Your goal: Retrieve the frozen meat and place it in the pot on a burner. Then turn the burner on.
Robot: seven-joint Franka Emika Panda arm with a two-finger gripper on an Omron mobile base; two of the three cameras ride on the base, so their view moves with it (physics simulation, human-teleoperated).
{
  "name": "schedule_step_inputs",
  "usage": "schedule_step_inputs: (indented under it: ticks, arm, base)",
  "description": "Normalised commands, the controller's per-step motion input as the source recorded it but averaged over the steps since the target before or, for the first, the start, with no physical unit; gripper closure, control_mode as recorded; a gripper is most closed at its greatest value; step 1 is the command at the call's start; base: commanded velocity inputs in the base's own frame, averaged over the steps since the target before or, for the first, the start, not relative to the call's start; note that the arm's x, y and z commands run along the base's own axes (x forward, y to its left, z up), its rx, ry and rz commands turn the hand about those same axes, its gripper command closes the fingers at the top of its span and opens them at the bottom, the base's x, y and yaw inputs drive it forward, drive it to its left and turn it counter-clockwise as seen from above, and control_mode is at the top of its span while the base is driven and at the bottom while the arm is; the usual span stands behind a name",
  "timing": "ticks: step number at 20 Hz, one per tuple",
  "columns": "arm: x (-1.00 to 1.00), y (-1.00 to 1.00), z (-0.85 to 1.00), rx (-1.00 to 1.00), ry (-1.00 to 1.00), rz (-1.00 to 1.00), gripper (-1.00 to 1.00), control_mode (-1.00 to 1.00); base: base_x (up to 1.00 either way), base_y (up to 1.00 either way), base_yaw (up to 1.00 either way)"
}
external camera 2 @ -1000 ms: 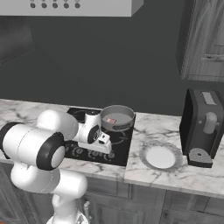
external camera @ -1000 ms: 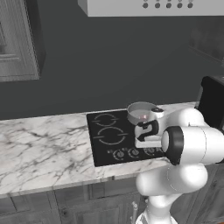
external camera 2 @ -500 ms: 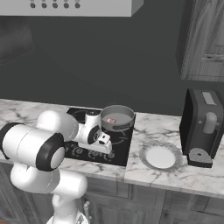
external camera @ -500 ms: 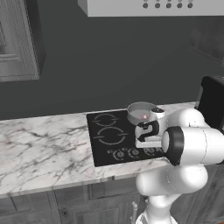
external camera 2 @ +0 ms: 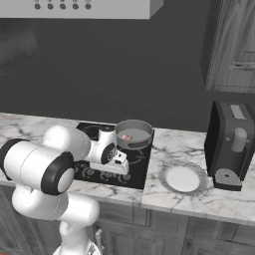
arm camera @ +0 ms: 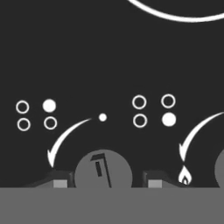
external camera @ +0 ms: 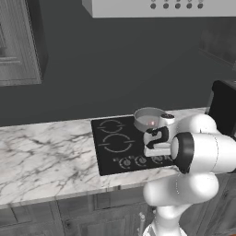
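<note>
sitting on the back right burner of the black cooktop [external camera: 115, 145]: the pot [external camera 2: 133, 133], stubby handle pointing toward the counter's front edge, the frozen meat [external camera 2: 126, 137] lying inside. hovering at the cooktop's front edge, the gripper [arm camera: 105, 181] straddling a round knob [arm camera: 103, 169], fingertips spread either side.

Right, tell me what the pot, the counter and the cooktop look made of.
Pot: grey metal, matte, with a paler inside.
Counter: looks like polished marble, white with grey veins.
Cooktop: probably black glass, flat and smooth with white printed burner rings.
</note>
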Motion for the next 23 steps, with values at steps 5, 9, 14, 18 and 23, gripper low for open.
schedule_step_inputs:
  ticks: [5, 9, 14, 18, 23]
  arm:
    - [-0.08, 0.0, -0.03, 0.0, 0.0, 0.21, 1.0, -1.0]
    - [-0.12, 0.0, -0.03, 0.0, 0.0, 0.28, 1.0, -1.0]
    - [-0.13, 0.0, -0.04, 0.0, 0.0, 0.33, 1.0, -1.0]
    - [0.0, 0.0, -0.03, 0.0, 0.0, 0.35, 1.0, -1.0]
    - [0.0, 0.0, -0.02, 0.0, 0.01, 0.33, 1.0, -1.0]
  base:
    - [0.0, 0.0, 0.0]
    - [0.0, 0.0, 0.0]
    - [0.0, 0.0, 0.0]
    - [0.0, 0.0, 0.0]
    - [0.0, 0.0, 0.0]
